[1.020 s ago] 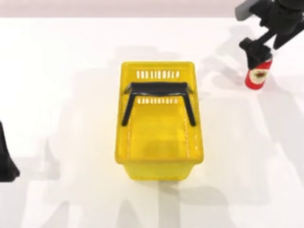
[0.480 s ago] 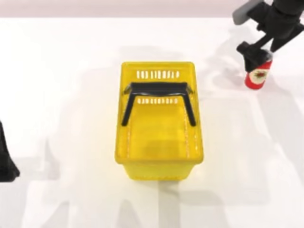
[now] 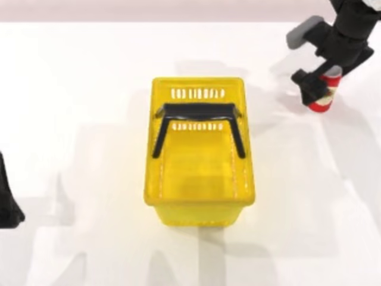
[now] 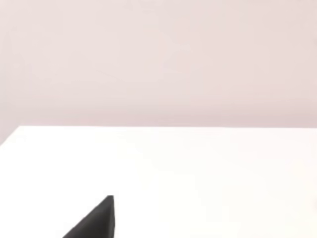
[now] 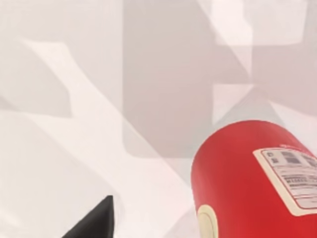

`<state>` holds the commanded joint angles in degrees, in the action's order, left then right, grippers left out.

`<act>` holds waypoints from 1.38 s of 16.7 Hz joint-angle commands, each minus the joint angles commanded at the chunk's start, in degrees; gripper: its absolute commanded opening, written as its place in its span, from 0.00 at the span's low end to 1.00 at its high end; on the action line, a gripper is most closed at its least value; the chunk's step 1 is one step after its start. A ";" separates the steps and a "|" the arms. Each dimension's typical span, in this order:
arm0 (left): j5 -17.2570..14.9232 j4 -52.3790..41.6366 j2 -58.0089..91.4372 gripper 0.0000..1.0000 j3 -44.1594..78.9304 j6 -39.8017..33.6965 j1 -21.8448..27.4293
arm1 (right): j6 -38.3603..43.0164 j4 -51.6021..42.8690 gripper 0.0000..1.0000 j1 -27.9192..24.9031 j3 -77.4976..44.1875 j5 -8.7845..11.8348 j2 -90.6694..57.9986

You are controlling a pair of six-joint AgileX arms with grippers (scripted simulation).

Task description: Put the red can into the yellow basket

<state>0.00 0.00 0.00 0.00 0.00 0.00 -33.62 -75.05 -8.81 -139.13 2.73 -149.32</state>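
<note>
White tabletop [image 3: 89, 71] under even light, pale wall behind. Centre: bright yellow rectangular plastic basket w/ slotted walls [image 3: 199, 205], black folding handle [image 3: 198, 110] lying across its far half, inside bare. Far right: small red cylindrical can w/ cream label [image 3: 324, 98], upright on table, well apart from basket. Right gripper [image 3: 315, 83] sits over can's top, dark fingers both on its upper-left side, gap between them empty; they are not closed on it. Left gripper at table's left edge, parked, only a dark tip [image 4: 96, 223] in its wrist view; finger spread not shown.

Step in hand (judged): securing the can. Best done w/ fingers low on the body, centred, so tin doesn't tip; then lift high enough to clear basket rim and handle, release over the open near half.

View differences: top view gives can–basket layout but hides most of can under arm. Right wrist view shows can [image 5: 252, 183] close up, incl. printed label panel and one finger tip [image 5: 96, 220] beside it, but no basket.
</note>
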 joint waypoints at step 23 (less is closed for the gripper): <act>0.00 0.00 0.00 1.00 0.00 0.00 0.00 | 0.00 0.00 0.00 0.00 0.00 0.00 0.00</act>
<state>0.00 0.00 0.00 0.00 0.00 0.00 -33.62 -75.05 -8.81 -139.13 2.73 -149.32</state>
